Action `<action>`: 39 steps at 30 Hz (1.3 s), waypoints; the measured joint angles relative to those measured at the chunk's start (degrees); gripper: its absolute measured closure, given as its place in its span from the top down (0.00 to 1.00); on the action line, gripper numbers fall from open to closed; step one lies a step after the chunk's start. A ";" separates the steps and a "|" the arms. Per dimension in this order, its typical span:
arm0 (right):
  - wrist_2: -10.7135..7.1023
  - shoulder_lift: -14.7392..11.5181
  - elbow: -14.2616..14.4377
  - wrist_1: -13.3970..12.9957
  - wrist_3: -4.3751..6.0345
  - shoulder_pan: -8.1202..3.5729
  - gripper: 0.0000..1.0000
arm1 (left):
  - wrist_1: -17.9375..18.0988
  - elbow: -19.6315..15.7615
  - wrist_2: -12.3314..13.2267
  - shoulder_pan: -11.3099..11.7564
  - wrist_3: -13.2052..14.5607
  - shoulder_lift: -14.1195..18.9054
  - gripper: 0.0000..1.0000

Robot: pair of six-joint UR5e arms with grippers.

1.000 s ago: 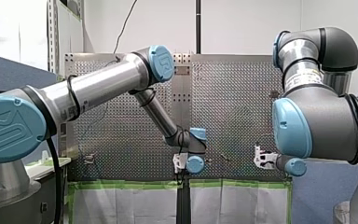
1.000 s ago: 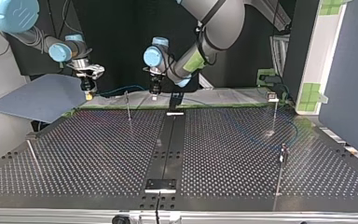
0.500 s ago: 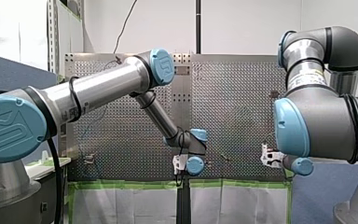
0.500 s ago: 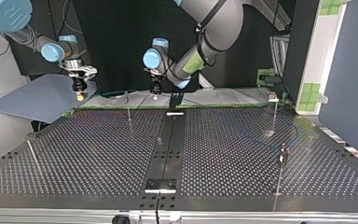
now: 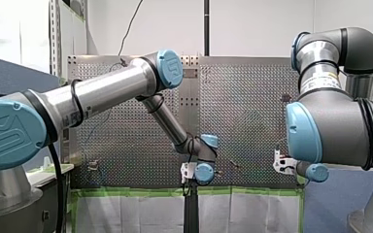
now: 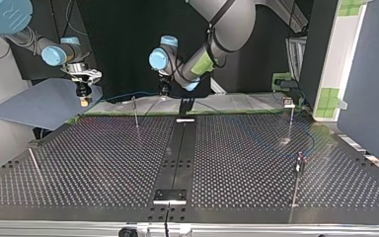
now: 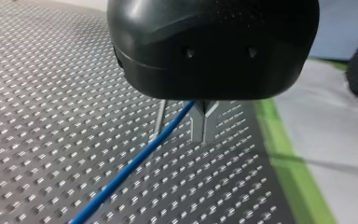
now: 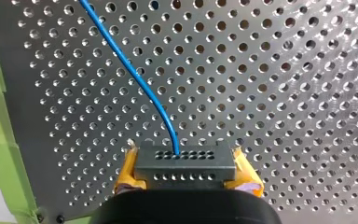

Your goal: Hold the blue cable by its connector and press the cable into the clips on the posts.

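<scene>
your right gripper pinches the grey connector between its yellow pads, near the green-taped edge of the table. the blue cable runs from the connector out over the table. your left gripper is closed, with the cable passing between its fingers. the routing seems only begun. next, i think, line the cable over the nearest post and press it down.

A robotics lab — my left arm and my right arm, both industrial machines, reach over a perforated metal table edged with green tape. Thin posts stand on the plate, with a plain white wall and a blue partition around it.
</scene>
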 joint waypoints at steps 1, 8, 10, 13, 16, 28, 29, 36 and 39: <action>-0.09 -0.01 0.00 0.29 -0.27 -0.02 0.00 | -0.62 -0.03 -0.02 -0.28 0.09 0.00 0.00; -1.56 -0.27 -0.01 0.90 -0.68 -0.39 0.00 | -1.92 0.32 0.40 -1.02 0.13 0.24 0.00; -1.82 -0.58 -0.01 0.90 -0.55 -0.52 0.00 | -1.96 0.60 0.50 -0.97 0.12 0.40 0.00; -2.11 -1.22 -0.01 0.89 -0.16 -0.65 0.00 | -1.97 0.82 0.67 -0.88 0.13 0.87 0.00; -2.23 -1.61 -0.01 0.83 0.23 -0.72 0.00 | -1.98 1.17 0.79 -0.79 0.14 1.25 0.00; -2.10 -1.76 -0.01 -0.28 2.51 -1.14 0.00 | -1.75 1.84 2.26 0.07 -0.24 1.46 0.00; -2.08 -1.76 -0.03 -0.57 2.90 -1.17 0.00 | -1.75 1.89 2.37 0.14 -0.25 1.45 0.00; -1.05 -1.77 -0.57 -1.19 4.14 -0.84 0.00 | -1.18 2.27 3.82 0.69 -0.52 1.39 0.00; -0.86 -1.77 -0.61 -1.37 4.31 -0.56 0.00 | -0.71 2.87 4.25 0.97 -0.60 1.36 0.00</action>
